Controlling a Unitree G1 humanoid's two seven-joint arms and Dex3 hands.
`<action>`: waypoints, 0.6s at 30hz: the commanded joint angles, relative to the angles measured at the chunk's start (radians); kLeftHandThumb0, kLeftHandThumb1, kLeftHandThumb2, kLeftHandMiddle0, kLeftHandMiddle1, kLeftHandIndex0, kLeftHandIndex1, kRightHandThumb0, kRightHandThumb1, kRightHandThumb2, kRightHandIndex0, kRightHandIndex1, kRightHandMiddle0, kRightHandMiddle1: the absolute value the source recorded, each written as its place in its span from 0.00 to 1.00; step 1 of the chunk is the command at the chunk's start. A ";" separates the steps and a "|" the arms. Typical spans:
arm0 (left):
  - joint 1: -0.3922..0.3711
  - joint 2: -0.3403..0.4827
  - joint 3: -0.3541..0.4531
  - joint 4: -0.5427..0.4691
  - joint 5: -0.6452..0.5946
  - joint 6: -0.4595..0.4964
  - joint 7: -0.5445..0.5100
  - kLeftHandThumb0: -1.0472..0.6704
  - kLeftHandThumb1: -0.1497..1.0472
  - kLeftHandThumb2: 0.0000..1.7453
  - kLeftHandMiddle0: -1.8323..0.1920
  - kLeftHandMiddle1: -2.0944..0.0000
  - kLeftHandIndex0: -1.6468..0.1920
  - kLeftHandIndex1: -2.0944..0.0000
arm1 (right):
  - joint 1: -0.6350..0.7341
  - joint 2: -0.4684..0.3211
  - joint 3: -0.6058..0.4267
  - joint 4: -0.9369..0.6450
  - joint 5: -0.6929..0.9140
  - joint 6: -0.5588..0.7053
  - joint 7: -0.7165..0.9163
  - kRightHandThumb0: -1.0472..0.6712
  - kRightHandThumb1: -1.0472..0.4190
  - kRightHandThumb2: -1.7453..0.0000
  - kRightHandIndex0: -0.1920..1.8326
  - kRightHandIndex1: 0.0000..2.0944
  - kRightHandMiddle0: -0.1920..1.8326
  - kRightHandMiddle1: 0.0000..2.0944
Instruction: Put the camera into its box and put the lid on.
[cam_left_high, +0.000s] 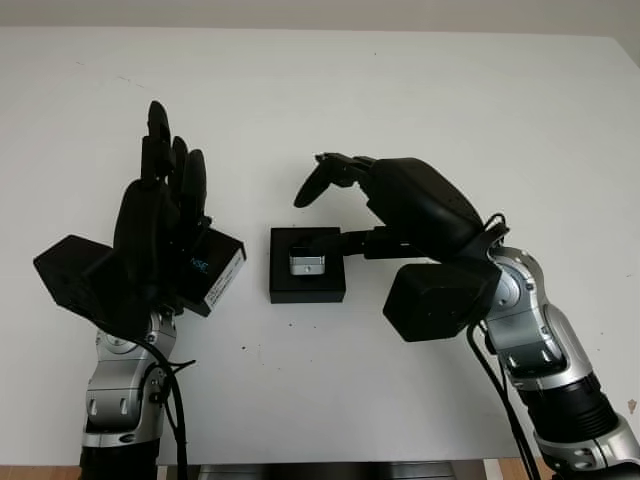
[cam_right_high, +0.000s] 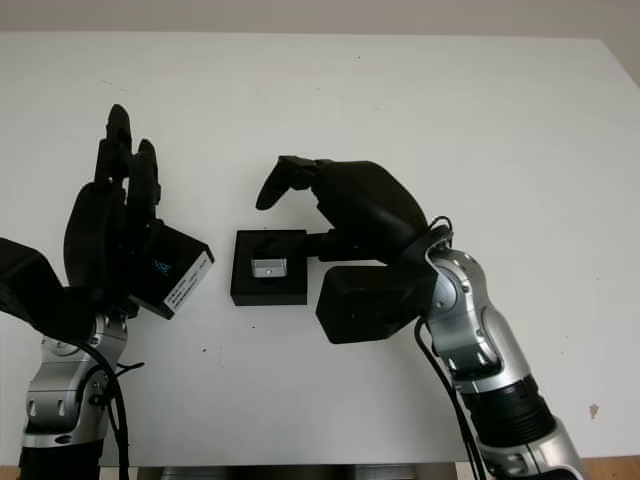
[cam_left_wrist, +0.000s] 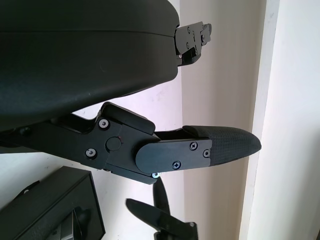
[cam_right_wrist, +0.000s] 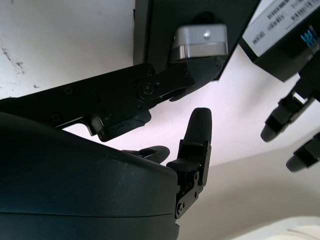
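The robot's right hand (cam_left_high: 400, 215), reaching in from the lower right, hovers beside the open box (cam_left_high: 307, 264) at frame centre, holding nothing, one finger stretched over the box's right wall to the camera inside. Inside sits the silver camera (cam_left_high: 308, 263) — apparently already in its recess. At centre left the left hand (cam_left_high: 165, 225) stands upright, fingers extended, against the labelled lid (cam_left_high: 215, 268); whether it truly grips the lid cannot be told. The risk from here: if the lid is only propped rather than clasped, it could slip on the way across, or arrive askew and catch on the box rim — nudging the box along the white table (cam_left_high: 420, 90), which stretches bare behind.
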 joint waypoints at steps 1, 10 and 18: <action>-0.002 0.001 0.002 -0.010 -0.001 -0.002 0.001 0.13 1.00 0.28 1.00 1.00 1.00 1.00 | 0.010 -0.012 0.009 -0.020 -0.010 0.007 0.010 0.20 0.03 0.97 0.25 0.03 0.25 0.52; -0.002 0.001 0.004 -0.003 -0.005 0.000 -0.001 0.12 1.00 0.28 1.00 1.00 1.00 1.00 | 0.007 -0.012 0.027 -0.017 -0.025 0.038 0.045 0.19 0.04 0.97 0.25 0.03 0.26 0.50; 0.001 0.001 0.002 0.000 0.001 -0.014 -0.001 0.13 1.00 0.28 1.00 1.00 1.00 1.00 | 0.009 -0.014 0.032 -0.014 -0.028 0.048 0.052 0.20 0.04 0.97 0.25 0.03 0.28 0.50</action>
